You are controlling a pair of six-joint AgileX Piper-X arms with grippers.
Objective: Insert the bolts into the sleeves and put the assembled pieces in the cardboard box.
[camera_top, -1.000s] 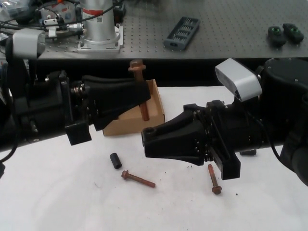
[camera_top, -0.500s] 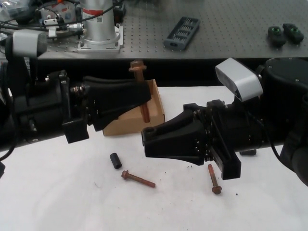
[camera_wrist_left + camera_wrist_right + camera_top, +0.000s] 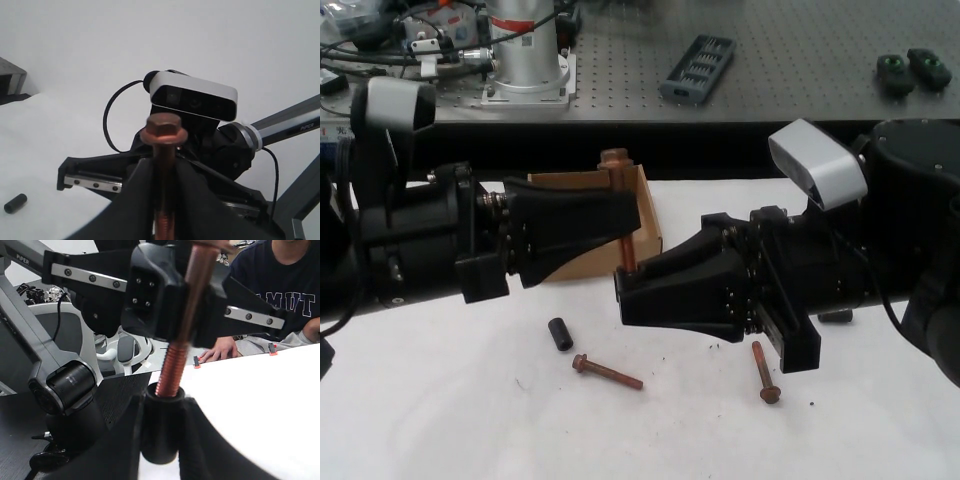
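L jaws tight on bolt [image 3: 163,170]; R jaws tight on sleeve [image 3: 161,427]; tip at sleeve mouth

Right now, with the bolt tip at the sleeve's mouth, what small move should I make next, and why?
Probably ease the left tool straight down. Its bolt stands upright, head up, with the threaded tip just at the mouth of the sleeve held in the right tool. Most of the shank is outside the sleeve, so it looks unseated.
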